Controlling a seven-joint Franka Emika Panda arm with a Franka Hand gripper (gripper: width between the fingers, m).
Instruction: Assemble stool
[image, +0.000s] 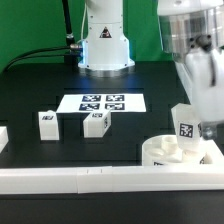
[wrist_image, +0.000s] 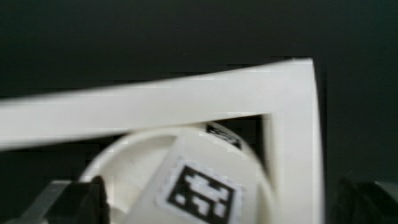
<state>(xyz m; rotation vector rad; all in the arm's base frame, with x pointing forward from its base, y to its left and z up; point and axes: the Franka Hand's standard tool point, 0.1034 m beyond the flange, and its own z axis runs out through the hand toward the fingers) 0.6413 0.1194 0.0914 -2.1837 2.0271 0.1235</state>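
Note:
The round white seat (image: 165, 152) lies at the exterior view's lower right, in the corner of the border rails. My gripper (image: 192, 112) hangs just above it, open around a white leg block (image: 185, 126) with a black tag, slightly tilted over the seat. In the wrist view the tagged leg block (wrist_image: 205, 190) sits between the dark fingers (wrist_image: 75, 200), with the seat (wrist_image: 143, 160) right beneath it. Two more leg blocks stand on the black table, one at the left (image: 47, 122) and one near the middle (image: 95, 123).
The marker board (image: 100, 102) lies in the table's middle, in front of the robot base (image: 105, 45). Long white border rails (image: 70, 178) run along the front edge and meet in a corner (wrist_image: 285, 90) beside the seat.

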